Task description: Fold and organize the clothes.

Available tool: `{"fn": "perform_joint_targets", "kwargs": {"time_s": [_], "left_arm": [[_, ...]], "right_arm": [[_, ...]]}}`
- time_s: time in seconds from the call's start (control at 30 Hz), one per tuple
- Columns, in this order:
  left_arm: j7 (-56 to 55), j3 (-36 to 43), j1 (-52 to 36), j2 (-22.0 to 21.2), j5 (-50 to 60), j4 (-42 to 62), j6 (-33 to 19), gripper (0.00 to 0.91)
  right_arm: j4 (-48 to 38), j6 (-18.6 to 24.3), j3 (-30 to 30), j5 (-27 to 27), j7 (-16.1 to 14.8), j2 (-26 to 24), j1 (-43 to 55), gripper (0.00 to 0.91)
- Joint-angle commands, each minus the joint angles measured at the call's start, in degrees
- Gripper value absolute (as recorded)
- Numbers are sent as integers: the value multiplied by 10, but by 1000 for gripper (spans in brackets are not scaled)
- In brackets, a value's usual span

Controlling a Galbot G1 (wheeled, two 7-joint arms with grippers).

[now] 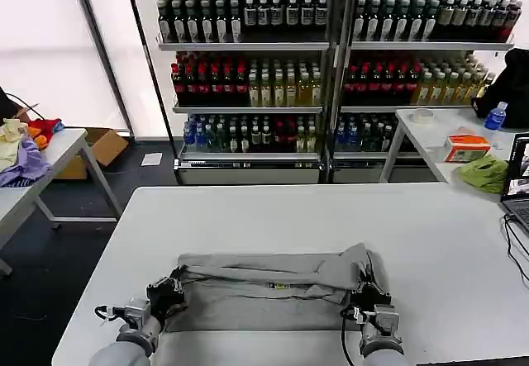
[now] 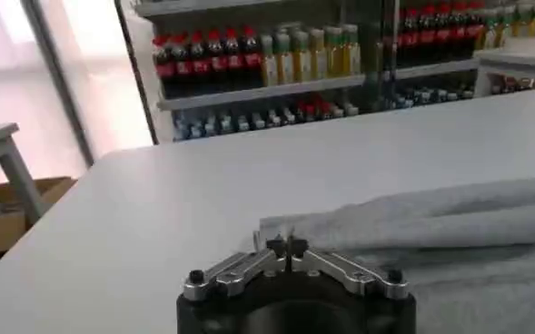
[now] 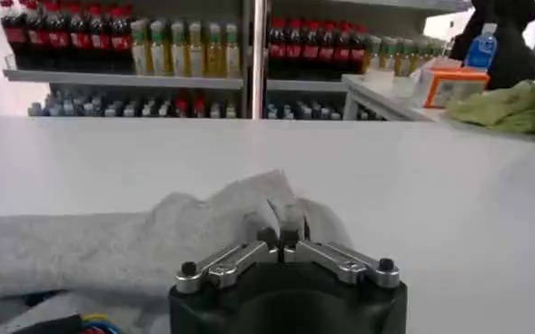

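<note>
Shirt (image 1: 273, 287), light grey, lies partly folded on the near half of the white counter (image 1: 430, 242), its upper layer drawn across in a long band. My left gripper (image 1: 172, 290) sits at the shirt's left end, fingers (image 2: 276, 245) together and pinching the cloth edge there. My right gripper (image 1: 368, 298) sits at the shirt's right end, fingers (image 3: 269, 240) together and clamped on a raised bunch of grey fabric. Both ends rest on the counter. Small multicoloured print (image 1: 281, 285) shows near the band's middle.
</note>
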Motion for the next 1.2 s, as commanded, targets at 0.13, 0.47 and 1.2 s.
{"fn": "perform_joint_targets", "kwargs": {"time_s": [0.13, 0.47, 1.2], "left_arm": [[3, -7, 26, -1, 18, -23, 3, 0], [7, -12, 19, 1, 37, 4, -5, 0], [-13, -14, 20, -36, 27, -104, -2, 907]], "right_arm": [[6, 5, 1, 0, -1, 0, -19, 0], [-32, 5, -3, -14, -2, 2, -13, 0], [86, 8, 23, -12, -8, -7, -61, 907]]}}
